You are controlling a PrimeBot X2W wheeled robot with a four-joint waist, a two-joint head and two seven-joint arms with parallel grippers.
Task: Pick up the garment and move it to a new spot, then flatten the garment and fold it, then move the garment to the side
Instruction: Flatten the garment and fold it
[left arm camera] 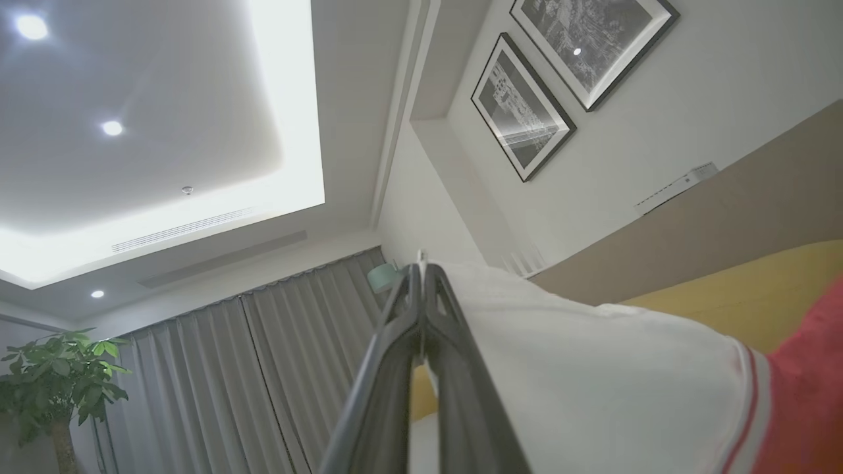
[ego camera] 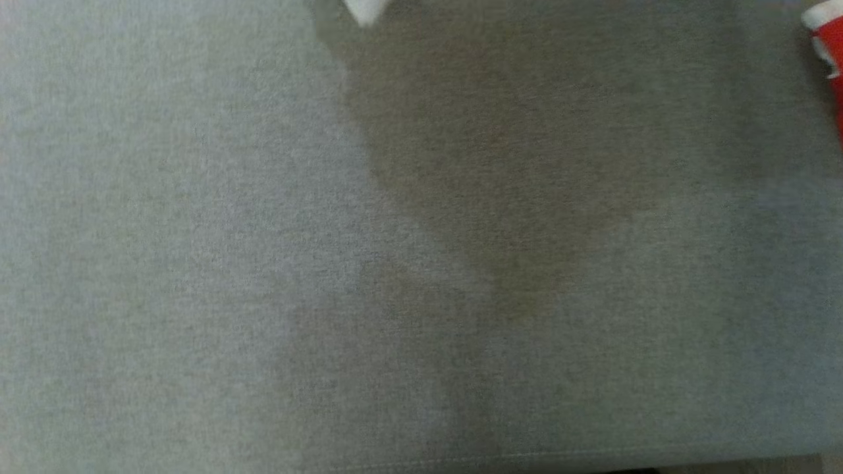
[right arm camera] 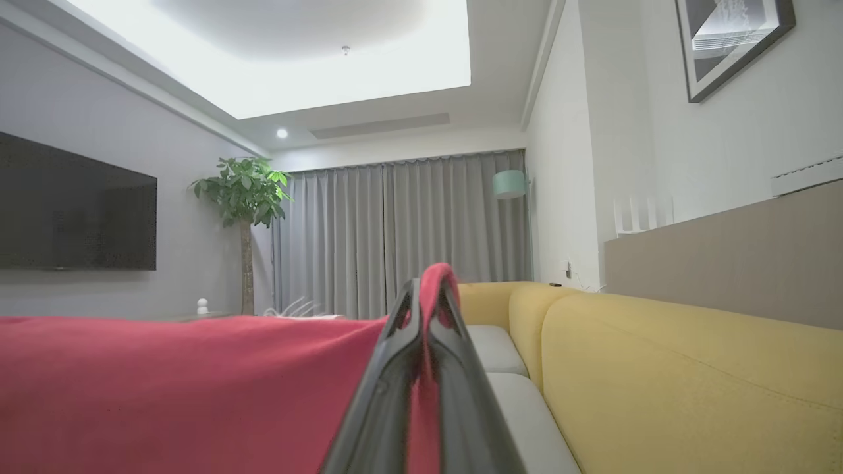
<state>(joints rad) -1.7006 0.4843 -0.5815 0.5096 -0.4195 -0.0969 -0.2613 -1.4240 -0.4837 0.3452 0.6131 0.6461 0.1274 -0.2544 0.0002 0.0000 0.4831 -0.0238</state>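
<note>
Pinching garment (left arm camera: 593,375) — left gripper (left arm camera: 421,270) pressed together on white edge, right gripper (right arm camera: 429,294) clamped on red fold.

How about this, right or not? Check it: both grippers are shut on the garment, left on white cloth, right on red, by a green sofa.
Wrong in one respect: the sofa is yellow, not green, as the right wrist view shows. The left gripper is shut on white cloth of the garment, the right gripper on red.
</note>
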